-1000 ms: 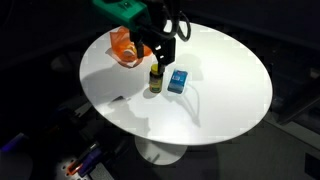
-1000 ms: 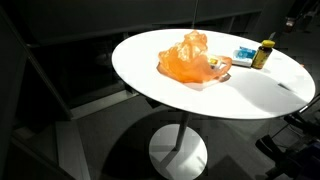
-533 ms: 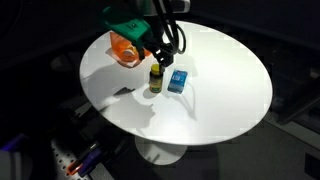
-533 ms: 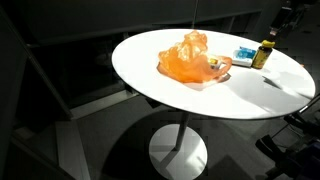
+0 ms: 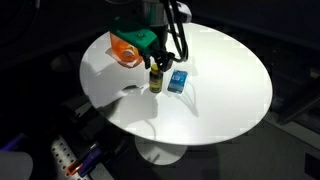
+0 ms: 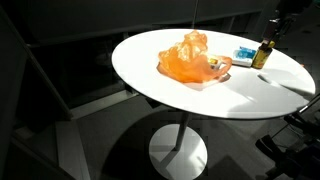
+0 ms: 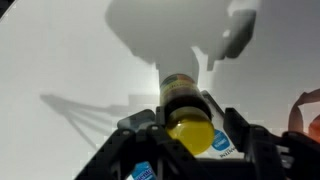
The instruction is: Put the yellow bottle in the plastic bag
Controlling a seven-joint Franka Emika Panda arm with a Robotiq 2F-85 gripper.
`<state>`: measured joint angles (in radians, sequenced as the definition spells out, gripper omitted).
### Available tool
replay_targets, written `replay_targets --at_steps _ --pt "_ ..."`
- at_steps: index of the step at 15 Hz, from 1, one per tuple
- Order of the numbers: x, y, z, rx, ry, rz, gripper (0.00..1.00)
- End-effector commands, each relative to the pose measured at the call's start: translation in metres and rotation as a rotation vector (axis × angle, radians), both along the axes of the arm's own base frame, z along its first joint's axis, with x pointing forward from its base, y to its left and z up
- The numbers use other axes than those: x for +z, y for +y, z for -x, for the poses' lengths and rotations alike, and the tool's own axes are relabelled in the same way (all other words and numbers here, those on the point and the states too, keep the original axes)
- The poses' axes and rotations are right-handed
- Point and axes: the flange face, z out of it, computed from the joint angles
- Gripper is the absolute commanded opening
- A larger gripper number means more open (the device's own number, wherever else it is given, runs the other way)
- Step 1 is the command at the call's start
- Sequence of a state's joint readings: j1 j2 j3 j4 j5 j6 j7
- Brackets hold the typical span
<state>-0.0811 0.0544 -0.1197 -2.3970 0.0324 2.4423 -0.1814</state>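
The yellow bottle (image 5: 156,78) stands upright on the white round table (image 5: 225,95), with its yellow cap up; it also appears near the table's far edge (image 6: 263,54). My gripper (image 5: 157,62) has come down over it. In the wrist view the bottle (image 7: 187,108) sits between the fingers of the gripper (image 7: 198,115); the left finger is against it and a narrow gap remains at the right finger. The orange plastic bag (image 5: 123,48) lies crumpled on the table beside the bottle, a large heap in an exterior view (image 6: 192,58), with its edge at the right of the wrist view (image 7: 305,115).
A small blue box (image 5: 177,81) lies flat right next to the bottle, also seen in an exterior view (image 6: 243,52) and under the jaws in the wrist view (image 7: 222,145). The table stands on a single pedestal (image 6: 181,140), with dark surroundings.
The gripper has descended over the bottle and its jaws have narrowed around it. Bottle, box and bag have not moved.
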Motion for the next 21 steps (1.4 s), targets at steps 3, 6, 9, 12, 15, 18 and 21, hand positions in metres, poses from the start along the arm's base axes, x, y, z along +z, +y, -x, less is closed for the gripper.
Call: replay_targets --at_steps 3,6,9,12,15,18,21 --pt "0.020 0.013 -0.010 0.038 -0.020 -0.012 0.21" --pt "0.039 0.036 -0.004 0.083 -0.029 -0.039 0.21" --pt "0.064 0.058 -0.005 0.121 -0.049 -0.064 0.21" --pt "0.092 0.077 -0.010 0.153 -0.082 -0.083 0.21" --pt "0.112 0.092 -0.019 0.180 -0.108 -0.097 0.21" --pt "0.122 0.093 -0.020 0.193 -0.102 -0.108 0.21" --pt "0.113 0.095 -0.020 0.178 -0.103 -0.085 0.46"
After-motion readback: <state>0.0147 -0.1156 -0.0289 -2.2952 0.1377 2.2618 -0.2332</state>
